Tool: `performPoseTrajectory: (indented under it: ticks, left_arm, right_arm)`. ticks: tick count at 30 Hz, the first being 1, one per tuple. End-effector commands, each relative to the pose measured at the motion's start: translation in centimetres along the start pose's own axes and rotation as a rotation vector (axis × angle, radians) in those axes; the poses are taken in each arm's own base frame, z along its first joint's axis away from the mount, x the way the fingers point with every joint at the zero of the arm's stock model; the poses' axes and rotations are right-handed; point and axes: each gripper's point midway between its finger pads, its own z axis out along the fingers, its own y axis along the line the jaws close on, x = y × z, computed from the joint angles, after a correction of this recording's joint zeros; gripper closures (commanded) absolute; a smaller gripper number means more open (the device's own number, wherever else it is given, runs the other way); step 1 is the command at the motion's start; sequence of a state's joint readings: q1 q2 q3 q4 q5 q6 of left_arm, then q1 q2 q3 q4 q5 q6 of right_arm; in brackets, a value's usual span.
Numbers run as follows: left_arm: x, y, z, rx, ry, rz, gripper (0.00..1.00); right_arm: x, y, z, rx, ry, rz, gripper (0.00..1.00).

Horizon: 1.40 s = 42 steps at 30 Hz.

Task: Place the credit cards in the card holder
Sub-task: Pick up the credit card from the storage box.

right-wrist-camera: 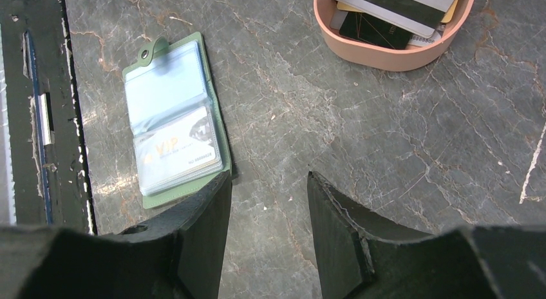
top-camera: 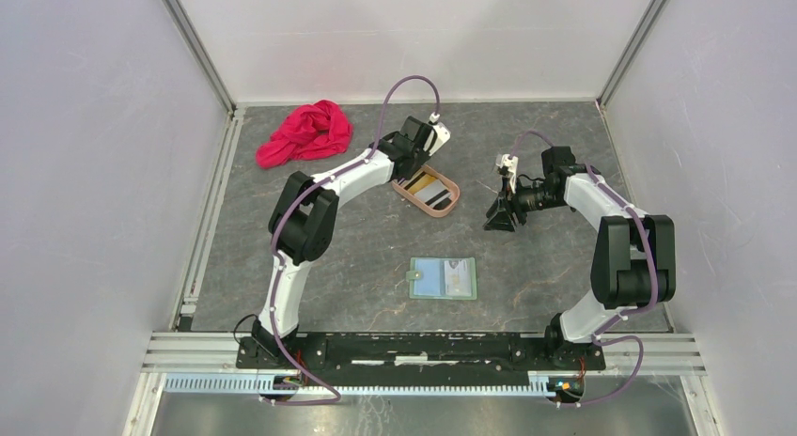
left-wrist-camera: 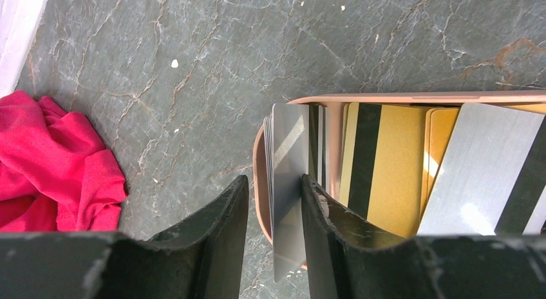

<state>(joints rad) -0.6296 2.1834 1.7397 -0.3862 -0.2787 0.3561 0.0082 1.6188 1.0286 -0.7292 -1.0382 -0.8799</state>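
While the right end effector [right-wrist-camera: 268,181] gapes empty, the left end effector [left-wrist-camera: 275,184] loosely straddles a grey card [left-wrist-camera: 290,138].

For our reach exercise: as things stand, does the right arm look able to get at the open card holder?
Probably yes: the right gripper hovers open beside the card holder, with only bare table between them.

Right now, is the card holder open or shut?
Open: the card holder lies spread flat, clear pockets up, one holding a white card.

Only "VIP" reads — on a pale card [right-wrist-camera: 180,147] in the card holder [right-wrist-camera: 164,80].
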Motion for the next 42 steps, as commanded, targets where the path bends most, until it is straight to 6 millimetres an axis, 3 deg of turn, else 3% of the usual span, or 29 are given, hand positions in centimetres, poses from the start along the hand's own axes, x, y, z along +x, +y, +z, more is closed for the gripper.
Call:
performPoseTrajectory:
  ticks: [1,30,42]
  left_arm:
    - [-2.95,2.21,-2.43,-0.057,-0.092,-0.078,0.58]
    - [-3.79,1.48,-2.90,-0.033,-0.115,-0.076,0.81]
    - [-3.02,1.70,-2.24,-0.066,-0.087,-0.067,0.73]
  right_arm:
    - [-1.26,-0.31,-0.23,-0.008,-0.028,-0.039,0.47]
    - [-1.24,-0.18,-0.21,-0.020,-0.028,-0.039,0.47]
    - [-1.25,-0.09,-0.23,-0.025,-0.029,-0.038,0.47]
